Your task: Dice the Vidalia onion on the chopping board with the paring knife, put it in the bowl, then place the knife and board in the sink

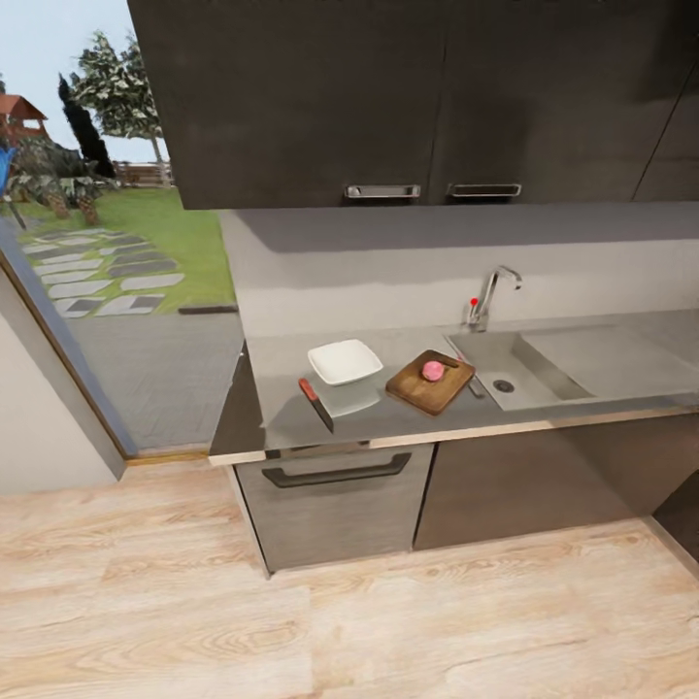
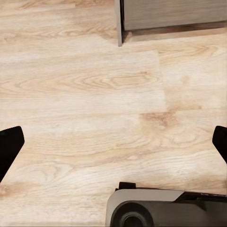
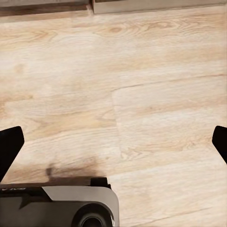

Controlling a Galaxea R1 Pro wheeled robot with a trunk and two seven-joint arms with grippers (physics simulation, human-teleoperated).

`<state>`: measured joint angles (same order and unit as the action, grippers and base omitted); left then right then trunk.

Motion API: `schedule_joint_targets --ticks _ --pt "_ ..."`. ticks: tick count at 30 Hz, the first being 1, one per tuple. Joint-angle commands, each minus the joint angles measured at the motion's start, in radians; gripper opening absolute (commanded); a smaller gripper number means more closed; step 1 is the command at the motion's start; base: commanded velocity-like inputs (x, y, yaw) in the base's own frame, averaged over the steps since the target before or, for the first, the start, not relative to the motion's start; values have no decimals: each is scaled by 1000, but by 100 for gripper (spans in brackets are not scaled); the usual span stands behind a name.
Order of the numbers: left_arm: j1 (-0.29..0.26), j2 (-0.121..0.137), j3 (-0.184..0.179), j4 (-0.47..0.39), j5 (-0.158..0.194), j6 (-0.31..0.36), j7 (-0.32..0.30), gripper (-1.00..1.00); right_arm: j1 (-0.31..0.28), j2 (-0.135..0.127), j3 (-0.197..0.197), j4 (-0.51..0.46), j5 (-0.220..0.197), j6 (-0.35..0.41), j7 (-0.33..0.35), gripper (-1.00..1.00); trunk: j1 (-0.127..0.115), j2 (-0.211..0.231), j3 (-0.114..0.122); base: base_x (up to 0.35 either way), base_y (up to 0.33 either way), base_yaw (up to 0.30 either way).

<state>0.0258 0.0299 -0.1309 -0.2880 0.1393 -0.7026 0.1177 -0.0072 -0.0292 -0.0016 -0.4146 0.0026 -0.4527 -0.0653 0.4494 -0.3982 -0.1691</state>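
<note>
In the head view the grey countertop [image 1: 282,359] carries a white squarish bowl [image 1: 345,361]. Just in front of the bowl lies the paring knife [image 1: 316,403], red handle toward the wall. Right of the bowl sits the brown chopping board [image 1: 416,390], angled, with the round pinkish onion [image 1: 432,370] on it. Beyond the board is the steel sink [image 1: 519,361]. My left gripper [image 2: 113,146] is open, its dark fingertips [image 2: 9,146] wide apart above the plank floor. My right gripper [image 3: 113,146] is open too, also over the floor, far from the counter.
A chrome tap [image 1: 490,291] with a red-tipped lever stands behind the basin, and a drainboard [image 1: 607,354] extends to its right. Dark wall cabinets [image 1: 417,97] hang overhead. A drawer front with a bar handle [image 1: 335,474] lies under the worktop. A glass wall to the garden is at left.
</note>
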Motion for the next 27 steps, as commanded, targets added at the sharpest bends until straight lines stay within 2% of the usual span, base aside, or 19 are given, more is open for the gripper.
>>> schedule_joint_targets --ticks 1,11,27 --pt "0 1 -9 -1 8 -1 5 100 -1 0 0 0 0 -3 -2 100 1 -2 -1 0 1 -2" --pt "0 1 -9 3 8 -2 5 100 -1 0 0 0 1 -3 -2 100 1 -2 11 0 0 0" --pt "0 1 -8 3 8 -2 5 100 -1 0 2 0 3 -3 -2 100 1 -2 12 0 0 0"
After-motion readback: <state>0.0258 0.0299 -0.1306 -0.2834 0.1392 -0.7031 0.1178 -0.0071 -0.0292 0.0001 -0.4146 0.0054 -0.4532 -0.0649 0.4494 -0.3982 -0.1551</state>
